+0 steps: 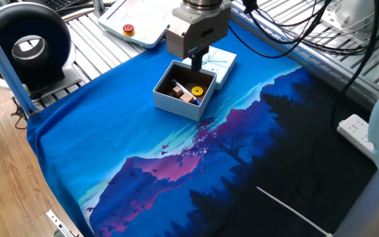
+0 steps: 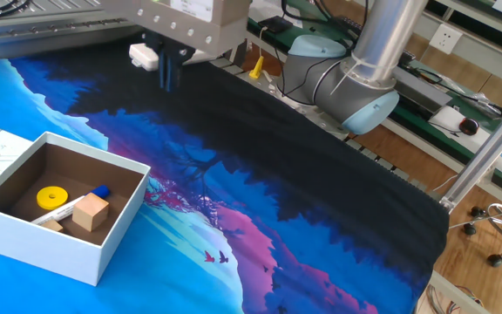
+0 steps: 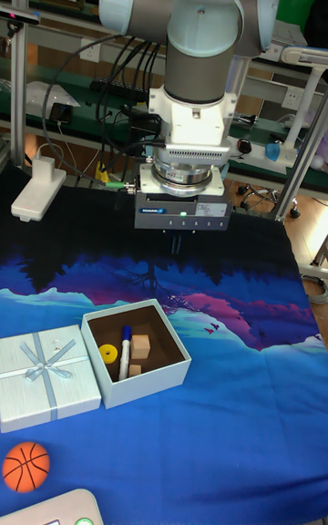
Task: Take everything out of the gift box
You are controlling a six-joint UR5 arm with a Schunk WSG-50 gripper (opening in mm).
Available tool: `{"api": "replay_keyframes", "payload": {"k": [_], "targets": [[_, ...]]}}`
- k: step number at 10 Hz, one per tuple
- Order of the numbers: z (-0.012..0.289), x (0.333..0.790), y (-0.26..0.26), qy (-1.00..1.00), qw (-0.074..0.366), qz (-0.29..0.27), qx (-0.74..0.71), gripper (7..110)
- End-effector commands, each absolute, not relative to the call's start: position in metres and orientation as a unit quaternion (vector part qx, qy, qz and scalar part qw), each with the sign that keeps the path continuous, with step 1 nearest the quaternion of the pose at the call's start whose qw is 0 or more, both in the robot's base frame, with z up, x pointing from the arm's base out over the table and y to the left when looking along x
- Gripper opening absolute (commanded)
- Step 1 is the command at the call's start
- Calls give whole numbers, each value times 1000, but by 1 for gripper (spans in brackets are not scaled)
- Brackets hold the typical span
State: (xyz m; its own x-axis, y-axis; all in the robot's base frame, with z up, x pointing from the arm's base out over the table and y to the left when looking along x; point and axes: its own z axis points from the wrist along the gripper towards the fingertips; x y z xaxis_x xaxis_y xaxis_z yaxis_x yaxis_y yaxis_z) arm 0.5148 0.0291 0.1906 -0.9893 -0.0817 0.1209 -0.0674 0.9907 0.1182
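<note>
The gift box [image 1: 176, 105] stands open on the blue cloth, pale outside and brown inside. In it lie a yellow disc [image 2: 52, 196], a wooden cube [image 2: 91, 212], a second cube [image 2: 50, 227] partly hidden by the wall, and a blue-capped white pen [image 2: 64, 209]. The orange ball [image 3: 25, 466] rests on the cloth outside the box, in front of the ribboned lid [image 3: 46, 377]. My gripper [image 1: 196, 63] hangs above the box's far edge, fingers together and holding nothing. From the other side the gripper [image 2: 166, 71] is well above and behind the box [image 2: 42, 253].
A white pendant with a red button [image 1: 137, 20] and a black round device [image 1: 25, 43] sit beyond the cloth's far-left side. A white power strip [image 3: 38, 188] lies at the back edge. The arm's base [image 2: 347, 78] stands past the dark part of the cloth.
</note>
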Motion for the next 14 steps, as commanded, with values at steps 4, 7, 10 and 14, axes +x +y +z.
{"api": "replay_keyframes", "payload": {"k": [4, 7, 10, 14], "targets": [[197, 499, 32, -993, 94, -65, 35, 7], [194, 517, 24, -997, 59, -48, 31, 7], [194, 513, 17, -996, 65, -35, 44, 7], [127, 581, -28, -996, 74, 4, 44, 7]]}}
